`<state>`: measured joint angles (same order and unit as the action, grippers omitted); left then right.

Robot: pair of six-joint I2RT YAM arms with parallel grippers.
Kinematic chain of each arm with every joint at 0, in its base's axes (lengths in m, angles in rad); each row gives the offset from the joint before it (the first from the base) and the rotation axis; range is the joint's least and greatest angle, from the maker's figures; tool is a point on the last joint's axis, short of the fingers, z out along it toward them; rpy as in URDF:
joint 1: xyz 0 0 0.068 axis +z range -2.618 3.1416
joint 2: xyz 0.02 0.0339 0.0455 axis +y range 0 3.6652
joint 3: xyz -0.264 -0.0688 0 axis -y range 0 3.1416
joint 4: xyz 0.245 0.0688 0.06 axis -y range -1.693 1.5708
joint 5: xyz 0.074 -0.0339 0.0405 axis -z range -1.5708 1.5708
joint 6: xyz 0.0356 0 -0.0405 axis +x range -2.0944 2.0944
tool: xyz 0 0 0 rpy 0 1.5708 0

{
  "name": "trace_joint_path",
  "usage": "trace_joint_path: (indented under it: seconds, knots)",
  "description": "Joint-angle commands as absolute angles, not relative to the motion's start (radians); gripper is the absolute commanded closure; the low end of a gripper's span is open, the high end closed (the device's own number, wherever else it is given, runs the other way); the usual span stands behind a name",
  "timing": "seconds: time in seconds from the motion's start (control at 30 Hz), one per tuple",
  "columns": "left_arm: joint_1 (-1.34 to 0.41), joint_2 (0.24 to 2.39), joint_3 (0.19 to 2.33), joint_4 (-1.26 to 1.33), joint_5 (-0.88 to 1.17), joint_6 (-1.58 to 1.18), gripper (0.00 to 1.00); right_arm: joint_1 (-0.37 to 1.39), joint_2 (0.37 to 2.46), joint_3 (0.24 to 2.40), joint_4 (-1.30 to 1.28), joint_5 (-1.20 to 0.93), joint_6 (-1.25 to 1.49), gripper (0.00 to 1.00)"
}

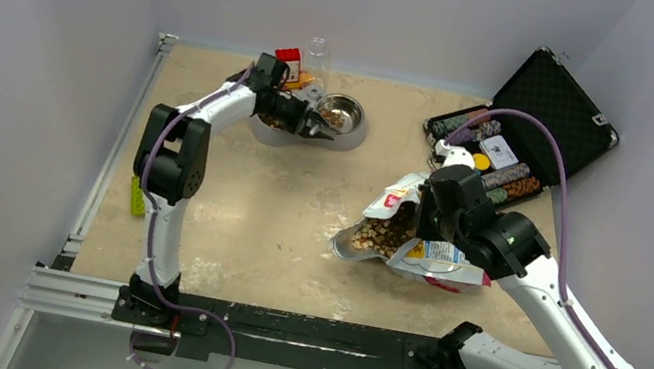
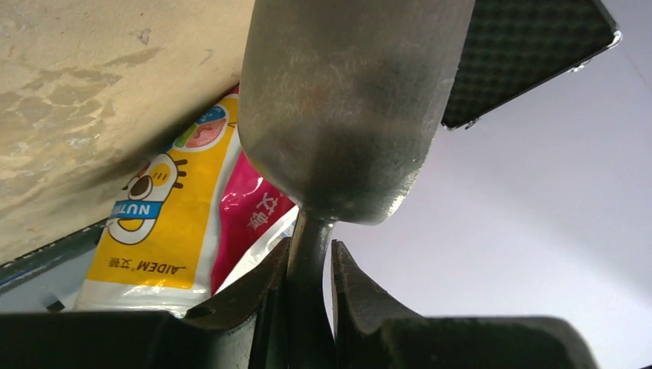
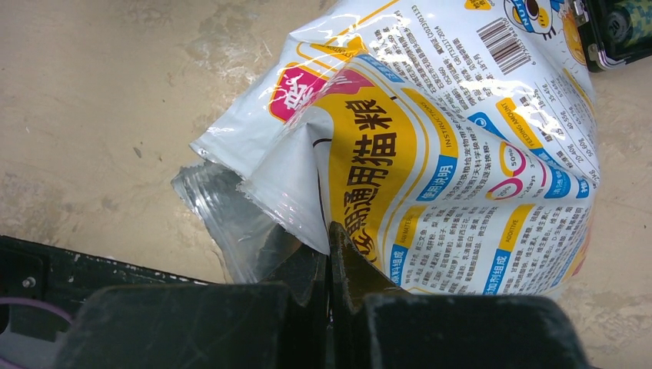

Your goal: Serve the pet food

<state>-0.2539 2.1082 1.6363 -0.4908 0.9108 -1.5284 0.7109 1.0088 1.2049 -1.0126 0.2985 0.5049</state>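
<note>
Brown pet food fills the open mouth of the white-and-yellow bag lying right of centre. My right gripper is shut on the bag's upper edge and holds the mouth open; the printed bag fills that view. At the back a metal bowl holds a little pet food. My left gripper is beside the bowl's near rim, shut on the thin handle of a metal scoop. Only the scoop's underside shows, so its contents are hidden.
An open black case with rows of poker chips stands at the back right. A clear bottle and a red packet stand behind the bowl. A green item lies by the left rail.
</note>
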Motion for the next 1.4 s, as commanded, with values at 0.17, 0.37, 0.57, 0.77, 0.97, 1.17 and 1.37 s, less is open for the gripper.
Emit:
trace_joint_path:
  seconds: [0.17, 0.37, 0.57, 0.77, 0.97, 1.17, 1.37]
  knots:
    - [-0.25, 2.16, 1.783, -0.588, 0.965, -1.658, 1.0, 0.699, 0.997, 1.25, -0.92, 0.351, 0.54, 1.0]
    - [-0.257, 2.183, 1.857, -0.668, 0.942, -1.71, 1.0, 0.699, 0.983, 1.241, -0.933, 0.362, 0.559, 1.0]
    - [-0.273, 2.202, 1.956, -0.742, 0.91, -1.809, 1.0, 0.699, 0.977, 1.234, -0.935, 0.362, 0.567, 1.0]
    - [-0.286, 2.233, 2.024, -0.827, 0.87, -1.869, 1.0, 0.699, 0.984, 1.236, -0.924, 0.363, 0.553, 1.0]
    - [-0.293, 2.241, 2.05, -0.858, 0.849, -1.917, 1.0, 0.698, 0.979, 1.235, -0.926, 0.371, 0.548, 1.0]
    - [-0.305, 2.263, 2.131, -0.874, 0.842, -1.967, 1.0, 0.694, 0.983, 1.242, -0.933, 0.371, 0.537, 1.0]
    - [-0.317, 2.263, 2.144, -0.893, 0.827, -1.964, 1.0, 0.692, 0.98, 1.239, -0.935, 0.372, 0.531, 1.0]
